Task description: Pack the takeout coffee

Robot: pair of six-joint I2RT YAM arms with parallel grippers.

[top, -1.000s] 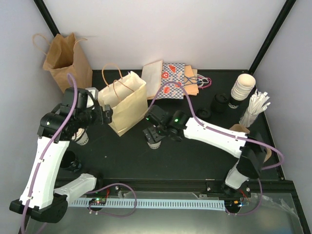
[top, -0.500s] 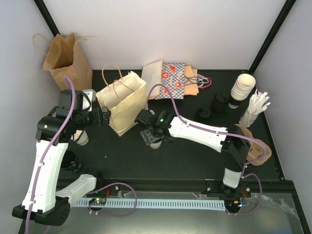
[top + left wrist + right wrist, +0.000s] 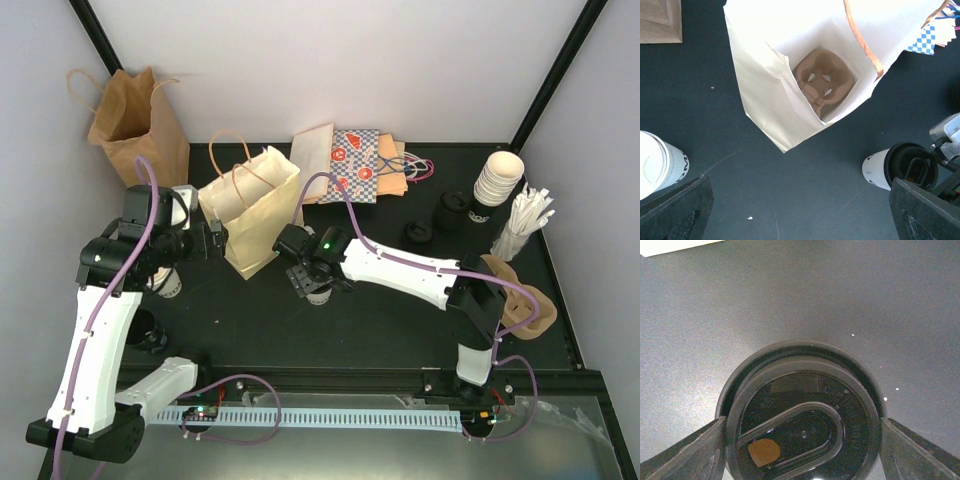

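Note:
A takeout coffee [image 3: 318, 294], a white paper cup with a black lid [image 3: 802, 425], stands upright on the black table in front of the cream handled bag [image 3: 255, 215]. My right gripper [image 3: 314, 280] hangs right over it, open, with a finger [image 3: 695, 452] close beside each side of the lid. The same cup [image 3: 880, 169] shows at the right of the left wrist view. My left gripper [image 3: 800, 202] is open wide and empty to the left of the bag; a brown cup carrier [image 3: 822, 82] lies inside. A second cup [image 3: 660, 162] stands at the left.
A brown paper bag [image 3: 130, 125] stands at the back left and flat patterned bags [image 3: 355, 165] lie at the back. Stacked white cups [image 3: 497, 180], black lids [image 3: 450, 212] and white sticks [image 3: 525, 220] fill the right side. A brown carrier [image 3: 520, 305] lies by the right arm.
My right gripper has come down over the lidded cup and its fingers have drawn in towards the lid. The left arm has shifted slightly beside the bag.

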